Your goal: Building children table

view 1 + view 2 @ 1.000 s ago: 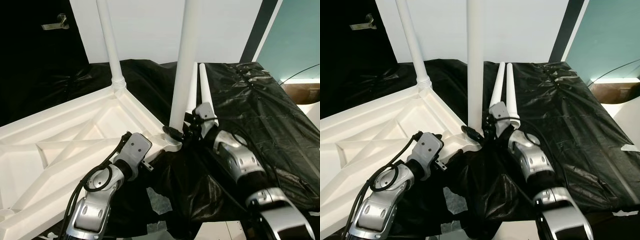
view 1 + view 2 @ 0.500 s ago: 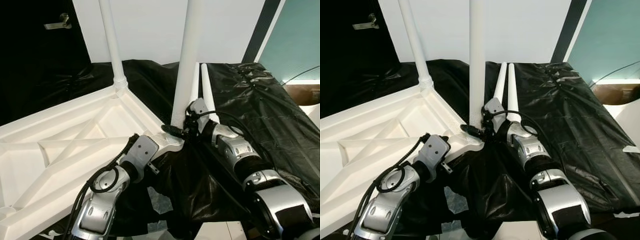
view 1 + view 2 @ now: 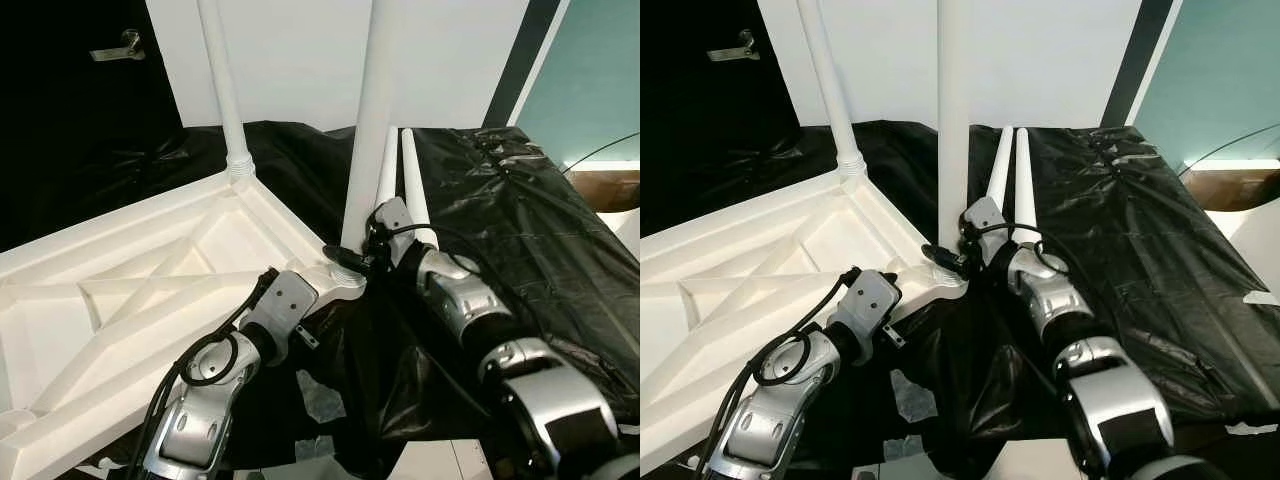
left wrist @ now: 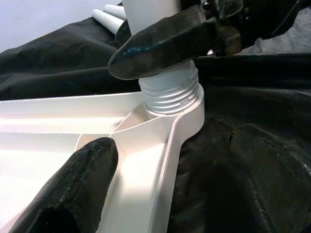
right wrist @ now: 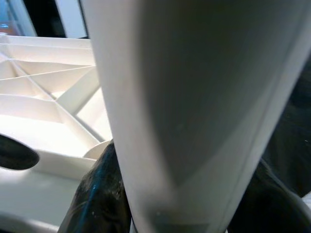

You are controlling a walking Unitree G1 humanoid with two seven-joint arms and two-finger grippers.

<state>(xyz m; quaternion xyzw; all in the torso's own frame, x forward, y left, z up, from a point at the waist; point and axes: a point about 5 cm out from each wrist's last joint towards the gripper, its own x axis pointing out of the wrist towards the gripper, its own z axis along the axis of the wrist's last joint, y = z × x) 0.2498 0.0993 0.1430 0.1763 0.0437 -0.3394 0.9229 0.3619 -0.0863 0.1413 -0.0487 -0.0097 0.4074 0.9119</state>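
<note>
The right gripper (image 3: pixel 352 262) is clamped around the base of an upright white table leg (image 3: pixel 368 130), likely to screw it into the corner socket (image 4: pixel 181 109) of the upturned white tabletop (image 3: pixel 150 290). The left gripper (image 4: pixel 104 111), fingers apart, straddles the tabletop's edge just beside that socket, probably steadying it.

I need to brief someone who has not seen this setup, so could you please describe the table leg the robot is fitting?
Find the white tabletop lying underside up on the black sheeting. At its near corner stands an upright white leg, its threaded base in the corner socket. Unlike the other standing leg at the far corner and the two loose legs lying flat, the right tool grips its base.
</note>
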